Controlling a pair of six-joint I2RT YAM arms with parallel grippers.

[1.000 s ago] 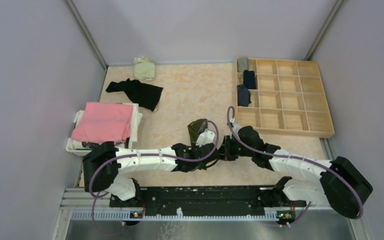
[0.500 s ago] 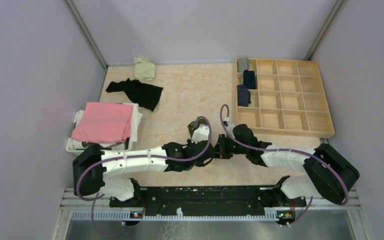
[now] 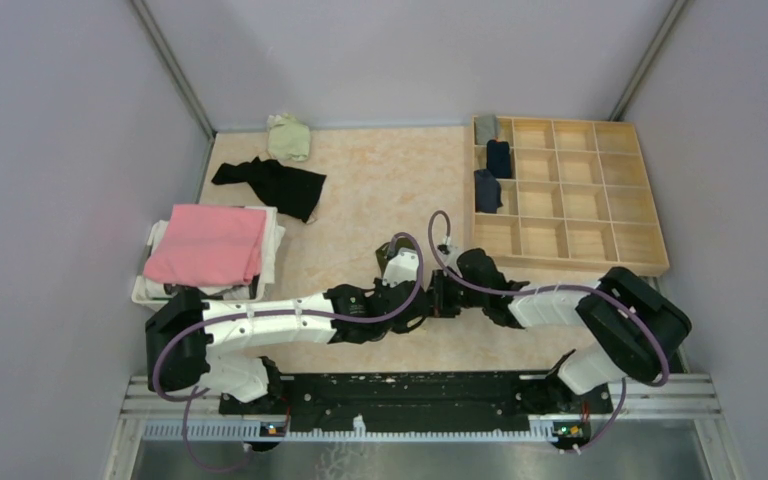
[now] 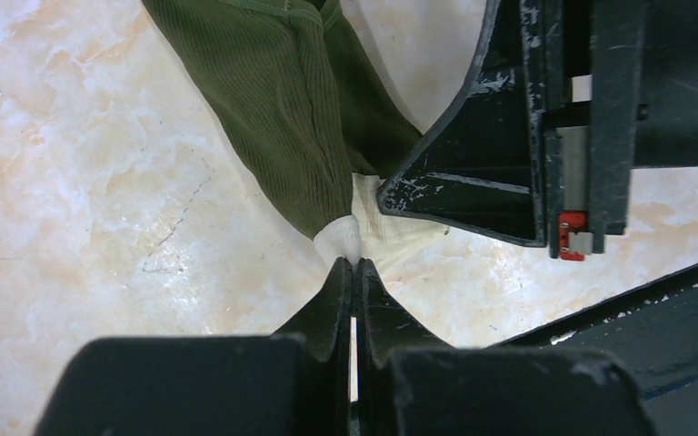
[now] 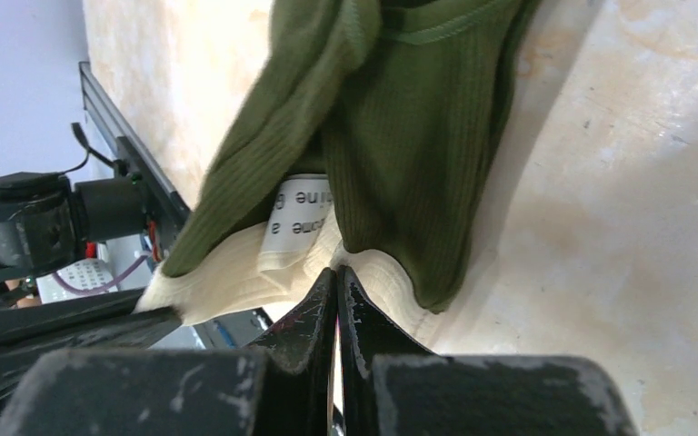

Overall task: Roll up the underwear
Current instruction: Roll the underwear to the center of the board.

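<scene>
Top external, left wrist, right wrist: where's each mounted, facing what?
Top external: above and behind, looking down on the table; both arms show, bases nearest.
Left wrist: on that wrist, looking past its shut left hand at the green underwear.
Right wrist: likewise, right hand shut on its waistband.
Shared: both wrist views show that underwear.

Bright, even light with soft shadows; close wrist views sharp

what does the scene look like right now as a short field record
left gripper: shut on olive green underwear, at its cream waistband
right gripper: shut on the same waistband
wooden tray: three rolled pieces in left column
lying loose: black garment, pale green garment
pink cloth: folded, left side
</scene>
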